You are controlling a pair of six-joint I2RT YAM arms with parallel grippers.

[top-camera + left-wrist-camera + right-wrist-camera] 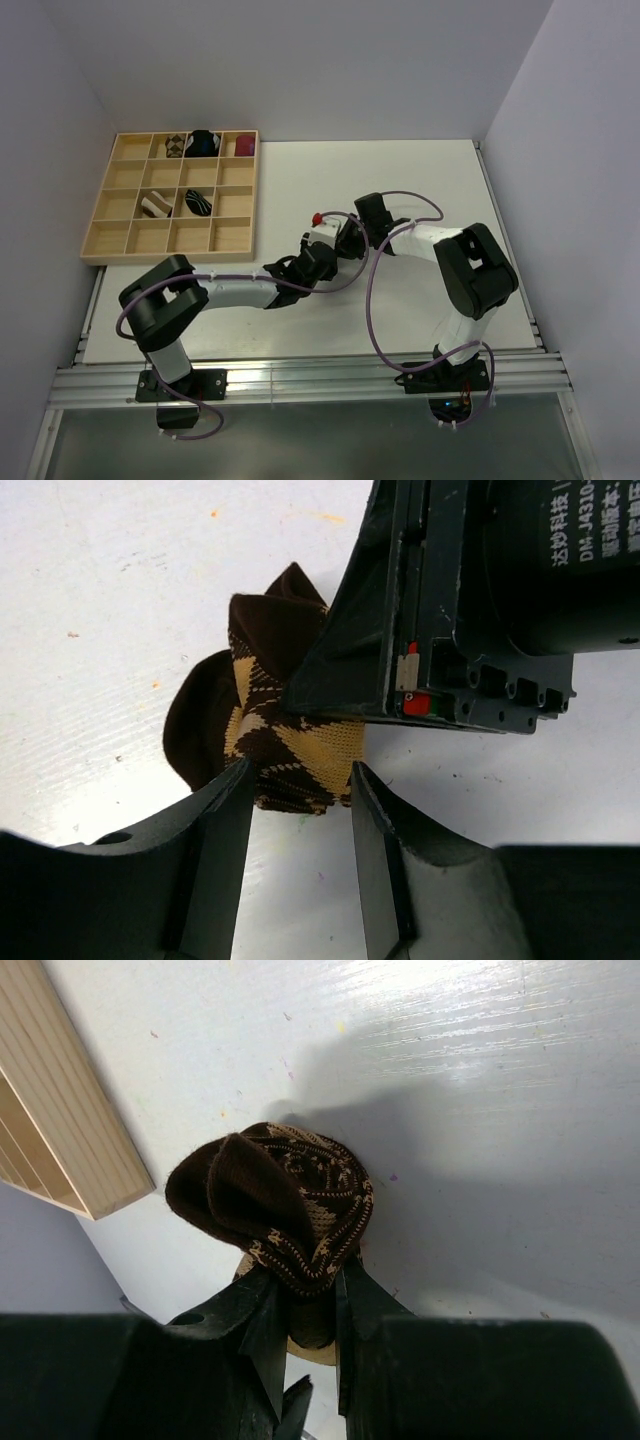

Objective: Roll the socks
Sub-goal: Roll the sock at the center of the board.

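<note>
Right gripper [308,1285] pinches argyle sock [270,1195]; left gripper [300,775] straddles it (grip unclear); wooden tray [70,1110] nearby.

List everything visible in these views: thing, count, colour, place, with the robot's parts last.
argyle sock: one, brown and tan, on table between both grippers
wooden tray: one, pale, table's far left
checked bundle: one, brown-tan, tray's far row
black-and-blue bundle: one, far row
maroon bundle: one, far row
striped sock: one, brown-cream, third row
black sock: one, white-striped, third row
table: one, white
cables: two, purple, on arms
left gripper: one, black, flanking argyle sock
right gripper: one, black, clamping it
</note>
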